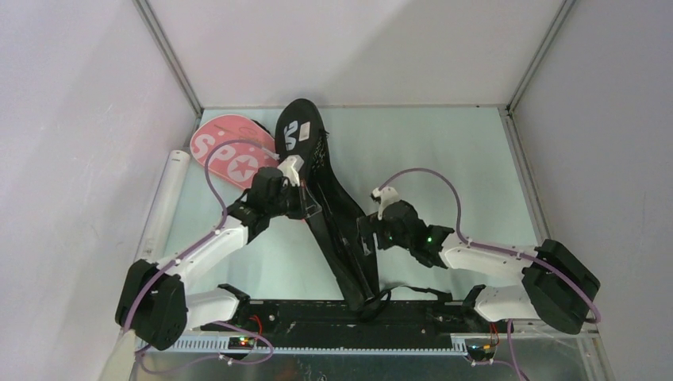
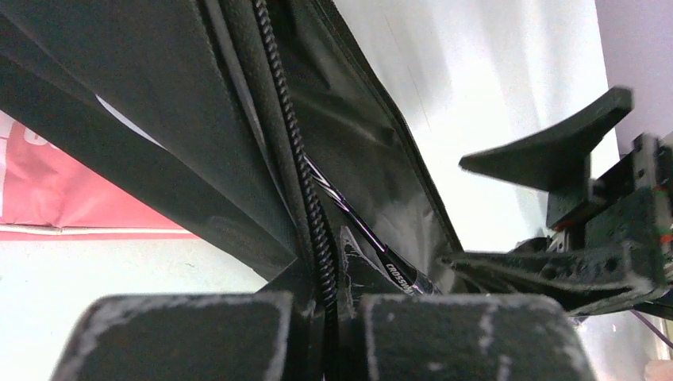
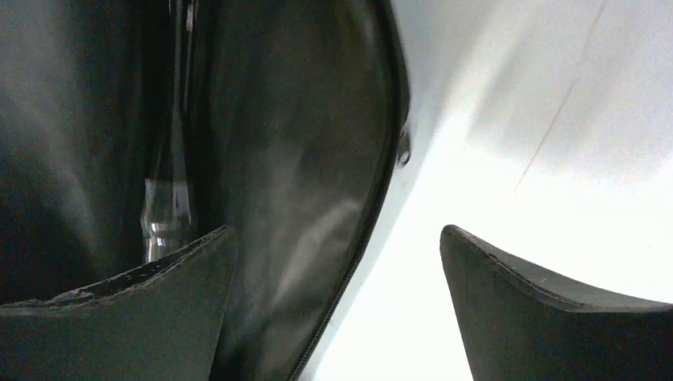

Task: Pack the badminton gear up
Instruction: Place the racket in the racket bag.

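Two bags lie on the pale table in the overhead view. The black bag runs slantwise from the upper centre of the frame down to the bottom centre. The pink bag sits at the upper left, partly tucked beneath the black one's wide end. A white tube lies along the left edge of the table, apart from both bags.

The left gripper sits on the black bag's upper half. In its own camera the gripper has its two pads pressed nearly together, with the bag's zipper and the cloth edge pinched between them. The bag gapes open to the right of that zipper. Inside it a thin racket shaft with white lettering slants down to the right. A strip of the pink bag shows at the left of that frame.

The right gripper is at the bag's right edge, lower down. From the left wrist, the right gripper appears at the right with its jaws spread wide. In its own view the right gripper is likewise agape and holds nothing. One finger is over the black bag and the other over bare table, with the bag's seam running between them. A glossy racket shaft shows within the dark interior at the left.
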{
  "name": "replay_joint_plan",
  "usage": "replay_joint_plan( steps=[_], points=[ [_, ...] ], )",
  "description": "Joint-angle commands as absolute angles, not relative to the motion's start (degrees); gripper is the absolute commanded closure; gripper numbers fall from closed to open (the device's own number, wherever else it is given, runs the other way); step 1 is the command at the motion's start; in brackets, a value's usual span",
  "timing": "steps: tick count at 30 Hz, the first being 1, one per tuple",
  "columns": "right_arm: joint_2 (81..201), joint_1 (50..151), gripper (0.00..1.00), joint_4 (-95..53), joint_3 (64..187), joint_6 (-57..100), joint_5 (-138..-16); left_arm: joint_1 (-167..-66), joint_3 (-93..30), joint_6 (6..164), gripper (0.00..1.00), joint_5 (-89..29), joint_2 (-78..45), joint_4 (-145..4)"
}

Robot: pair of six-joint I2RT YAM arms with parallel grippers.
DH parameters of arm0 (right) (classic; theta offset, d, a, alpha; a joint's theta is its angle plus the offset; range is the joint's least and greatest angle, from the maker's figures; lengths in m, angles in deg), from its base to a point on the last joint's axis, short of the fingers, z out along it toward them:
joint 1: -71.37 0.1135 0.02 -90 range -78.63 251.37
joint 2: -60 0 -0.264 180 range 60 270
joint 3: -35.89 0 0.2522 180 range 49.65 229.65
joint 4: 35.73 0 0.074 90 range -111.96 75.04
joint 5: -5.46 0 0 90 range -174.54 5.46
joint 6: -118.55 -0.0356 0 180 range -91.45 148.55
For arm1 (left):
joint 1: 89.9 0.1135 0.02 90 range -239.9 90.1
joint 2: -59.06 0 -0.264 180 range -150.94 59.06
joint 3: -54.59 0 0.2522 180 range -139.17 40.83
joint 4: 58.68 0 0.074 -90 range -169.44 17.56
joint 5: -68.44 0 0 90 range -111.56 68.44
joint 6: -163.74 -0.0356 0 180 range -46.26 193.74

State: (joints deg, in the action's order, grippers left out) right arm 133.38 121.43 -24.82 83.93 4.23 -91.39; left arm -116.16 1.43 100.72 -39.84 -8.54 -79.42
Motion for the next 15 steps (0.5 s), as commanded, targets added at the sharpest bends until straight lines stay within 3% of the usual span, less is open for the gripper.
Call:
replay_joint_plan(
  steps=[1,5,9,10,11,12,15],
  points=[
    [132.5,124.6,0.01,-25.1,82.0,2.7,-87.8,-115.9,2.1,100.8,1.00,-39.7,-6.8,-77.7],
    [134.9,127.5,0.05,-27.6,81.0,1.2,-87.7,-115.9,2.8,101.2,1.00,-41.0,-7.0,-76.3],
    [141.4,127.7,0.21,-31.1,81.0,-0.8,-90.5,-115.8,3.4,101.3,1.00,-40.6,-6.3,-76.3],
    [142.2,127.8,0.43,-32.5,81.0,-0.9,-92.0,-115.8,3.6,101.4,1.00,-40.0,-5.7,-76.0],
    [143.1,128.0,0.53,-33.7,81.0,-0.9,-92.4,-115.7,3.9,101.5,1.00,-39.6,-5.3,-75.9],
    [143.2,128.2,0.70,-34.1,81.0,-0.8,-93.9,-115.6,4.0,101.6,0.99,-38.6,-4.4,-75.9],
    [139.6,129.8,0.93,-33.8,81.5,2.3,-98.4,-115.5,4.1,101.8,0.99,-35.6,-2.6,-76.9]
  ],
)
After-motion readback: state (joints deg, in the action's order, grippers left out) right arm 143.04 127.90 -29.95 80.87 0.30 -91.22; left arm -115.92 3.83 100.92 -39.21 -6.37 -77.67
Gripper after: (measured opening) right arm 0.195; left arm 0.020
